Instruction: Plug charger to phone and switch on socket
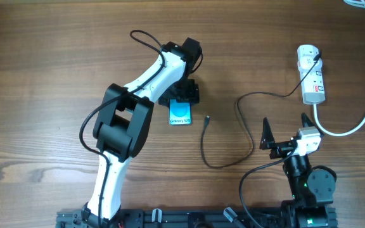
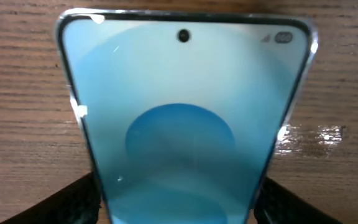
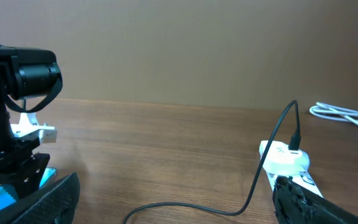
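My left gripper (image 1: 183,97) is pinching the phone (image 1: 180,114) by its edges, flat on the table (image 1: 43,76) — charger (image 1: 205,120) tip lies just beside it. Right gripper (image 1: 287,130) is spread wide, near the socket (image 1: 312,79).

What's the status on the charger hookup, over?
Left hand shut on phone. Right hand open, empty. Charger tip loose on table beside phone, plug in socket. Nothing in the way.
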`<state>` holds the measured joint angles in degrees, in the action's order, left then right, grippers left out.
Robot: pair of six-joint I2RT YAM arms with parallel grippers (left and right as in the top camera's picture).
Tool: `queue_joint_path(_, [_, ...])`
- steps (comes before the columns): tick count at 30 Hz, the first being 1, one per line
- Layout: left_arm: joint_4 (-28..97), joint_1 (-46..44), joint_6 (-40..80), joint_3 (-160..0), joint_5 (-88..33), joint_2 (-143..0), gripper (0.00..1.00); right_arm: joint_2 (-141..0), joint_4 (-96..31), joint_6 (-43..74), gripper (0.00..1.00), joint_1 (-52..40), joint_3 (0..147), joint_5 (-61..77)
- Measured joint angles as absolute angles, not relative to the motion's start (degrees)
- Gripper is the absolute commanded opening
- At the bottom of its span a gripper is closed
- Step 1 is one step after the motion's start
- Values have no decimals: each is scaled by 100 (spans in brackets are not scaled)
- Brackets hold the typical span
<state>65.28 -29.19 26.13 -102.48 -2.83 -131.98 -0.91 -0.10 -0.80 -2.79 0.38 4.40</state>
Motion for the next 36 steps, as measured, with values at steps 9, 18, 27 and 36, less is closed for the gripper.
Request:
queue_joint_path(9, [6532, -2919, 2604, -10241, -290, -13190, 69, -91, -10, -78, 100, -279, 38, 440])
queue_joint_path(18, [6834, -2919, 2648, -10311, -309, -13190, 68, -91, -8, -78, 100, -279, 38, 440])
queue_joint_path(27, [7271, -2777, 2689, -10481, -1737, -12615, 67, -91, -10, -78, 100, -279, 38, 440])
queue_joint_path(36, [7441, -2274, 2718, -10538, -5059, -11655, 66, -91, -10, -78, 100, -279, 38, 440])
